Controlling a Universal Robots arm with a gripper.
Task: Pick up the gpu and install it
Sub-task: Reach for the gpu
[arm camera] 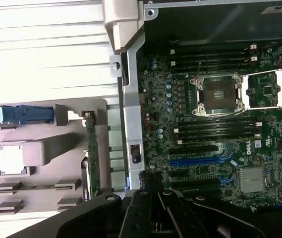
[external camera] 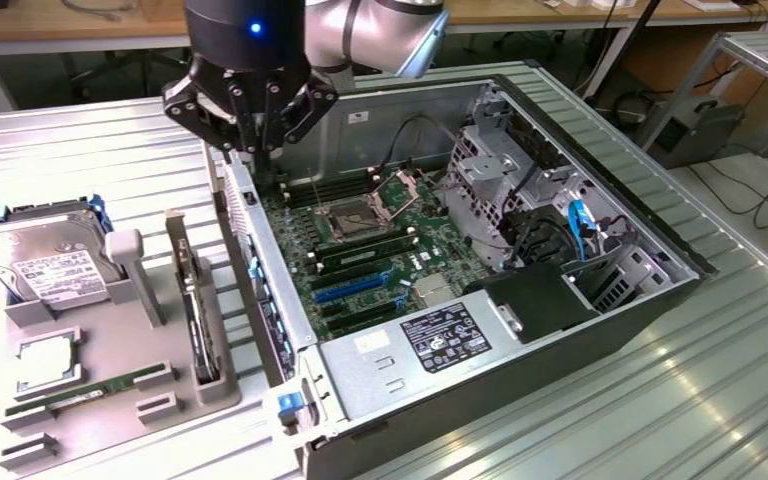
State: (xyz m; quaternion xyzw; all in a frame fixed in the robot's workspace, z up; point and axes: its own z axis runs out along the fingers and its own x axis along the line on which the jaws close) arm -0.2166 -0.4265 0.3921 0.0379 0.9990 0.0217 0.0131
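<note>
The gpu [external camera: 193, 300] is a thin dark card standing on its edge in a slot of the grey holder [external camera: 104, 330], to the exterior view's left of the open computer case [external camera: 598, 330]. In the wrist view the gpu [arm camera: 91, 153] shows edge-on as a narrow green strip. My gripper [external camera: 263, 150] hangs over the case's left wall near its far end, up and away from the card. Its fingers are shut with nothing between them. The dark gripper body [arm camera: 150, 208] sits to the left of the motherboard's [arm camera: 220, 124] expansion slots, including a blue slot [arm camera: 195, 161].
On the grey holder lie a silver hard drive [external camera: 44, 265] with a white label, a memory stick [external camera: 91, 388] and a square chip [external camera: 44, 360]. Inside the case are an open processor socket [external camera: 357, 215], a drive cage [external camera: 504, 180] and a power supply [external camera: 444, 340].
</note>
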